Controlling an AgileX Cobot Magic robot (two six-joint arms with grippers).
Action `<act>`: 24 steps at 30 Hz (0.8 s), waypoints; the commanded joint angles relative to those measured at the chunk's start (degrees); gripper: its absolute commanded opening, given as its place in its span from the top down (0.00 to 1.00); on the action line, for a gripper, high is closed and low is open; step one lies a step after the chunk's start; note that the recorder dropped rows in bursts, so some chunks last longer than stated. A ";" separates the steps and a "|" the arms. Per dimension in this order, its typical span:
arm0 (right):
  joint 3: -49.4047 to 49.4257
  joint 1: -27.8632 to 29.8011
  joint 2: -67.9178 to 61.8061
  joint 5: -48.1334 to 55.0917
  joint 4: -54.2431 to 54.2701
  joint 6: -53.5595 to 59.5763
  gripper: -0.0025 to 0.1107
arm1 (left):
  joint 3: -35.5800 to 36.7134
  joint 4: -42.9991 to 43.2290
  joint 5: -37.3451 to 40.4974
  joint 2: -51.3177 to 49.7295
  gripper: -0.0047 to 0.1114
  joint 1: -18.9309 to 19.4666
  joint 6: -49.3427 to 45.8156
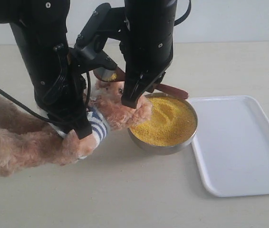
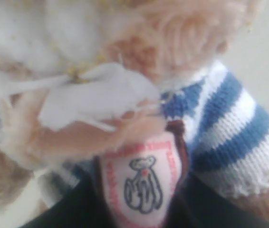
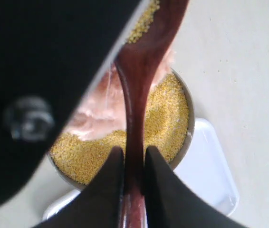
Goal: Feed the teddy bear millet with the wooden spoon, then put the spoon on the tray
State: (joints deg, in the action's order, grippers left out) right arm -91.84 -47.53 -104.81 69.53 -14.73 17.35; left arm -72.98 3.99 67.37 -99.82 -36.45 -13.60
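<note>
right gripper (image 3: pixel 133 156) clamped on wooden spoon (image 3: pixel 139 76) over millet (image 1: pixel 165 121), left gripper (image 1: pixel 80 128) seemingly pinching teddy bear (image 1: pixel 23 142)

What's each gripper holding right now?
Left gripper: closed on the teddy bear at its striped shirt.
Right gripper: closed on the wooden spoon.

Looks like a robot lab: bare beige table (image 1: pixel 125 204), plain white wall (image 1: pixel 229 19) at top of frame, two black robot arms (image 1: pixel 44 57) over staged teddy bear (image 1: pixel 25 137) and millet (image 1: pixel 165 123).

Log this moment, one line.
right gripper: shut on wooden spoon, at teddy bear face | left gripper: holding bear | tray: no spoon
</note>
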 commanded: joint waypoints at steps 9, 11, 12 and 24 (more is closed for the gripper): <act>-0.10 -0.30 2.63 0.44 -0.46 -0.27 0.98 | 0.18 1.25 -1.29 0.43 0.93 -0.10 0.70; -0.10 -0.30 2.63 0.44 -0.46 -0.27 0.98 | 0.18 1.34 -1.18 0.43 0.93 0.03 0.87; -0.10 -0.30 2.63 0.44 -0.46 -0.27 0.98 | 0.18 1.34 -1.18 0.43 0.93 0.13 0.97; -0.10 -0.40 2.28 0.44 -0.78 0.07 0.98 | 0.18 0.34 -1.29 0.43 0.93 1.56 0.97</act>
State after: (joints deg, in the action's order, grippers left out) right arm -91.84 -47.90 -102.90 69.73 -15.08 17.35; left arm -72.98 4.84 66.43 -99.82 -35.00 -13.15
